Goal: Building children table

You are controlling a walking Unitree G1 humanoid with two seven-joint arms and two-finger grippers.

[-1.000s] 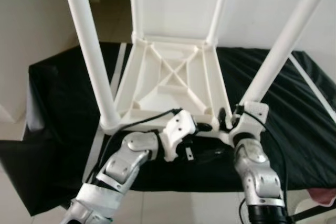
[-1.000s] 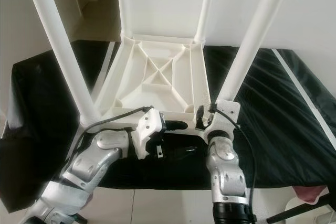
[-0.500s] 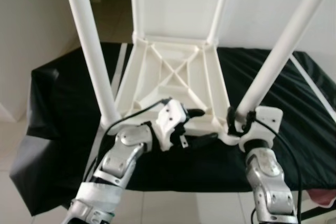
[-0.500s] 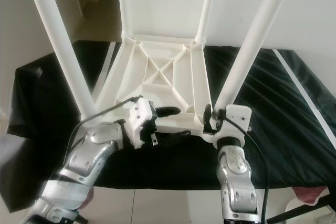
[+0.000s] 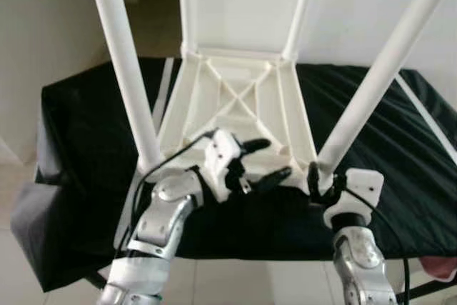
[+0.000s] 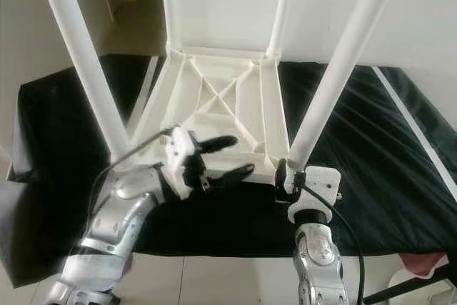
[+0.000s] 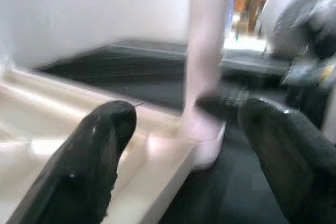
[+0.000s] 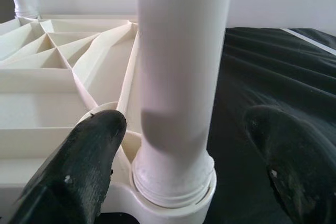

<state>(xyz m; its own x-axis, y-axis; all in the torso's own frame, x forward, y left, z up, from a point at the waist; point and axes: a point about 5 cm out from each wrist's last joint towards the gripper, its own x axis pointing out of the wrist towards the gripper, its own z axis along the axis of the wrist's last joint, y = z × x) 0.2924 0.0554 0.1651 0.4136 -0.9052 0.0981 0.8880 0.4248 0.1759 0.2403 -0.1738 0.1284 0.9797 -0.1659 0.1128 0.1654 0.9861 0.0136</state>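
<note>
Upside down on the black-draped desk (image 5: 86, 126), the white plastic children's table (image 5: 235, 112) looks light, stiff and slick. Right gripper (image 8: 184, 145) straddles its near leg (image 8: 181, 77), fingers apart; left gripper (image 6: 225, 156) gapes beside the frame. Grip low, near the socket.

A: Table (image 5: 235, 112), upside down: plain white plastic all over, ribbed underside and round legs (image 5: 125, 62) alike. No pattern.

B: Cloth (image 5: 93, 126) under it?

A: Black, glossy, with a pale stripe (image 5: 432, 130) at 3 o'clock and another at 9 o'clock.

B: Arms?

A: Silver. Left gripper (image 5: 264, 160) has black fingers (image 7: 100, 156) on a white wrist block; right gripper (image 8: 184, 145) the same. Black cables. Floor (image 5: 14, 262) pale tile.
</note>
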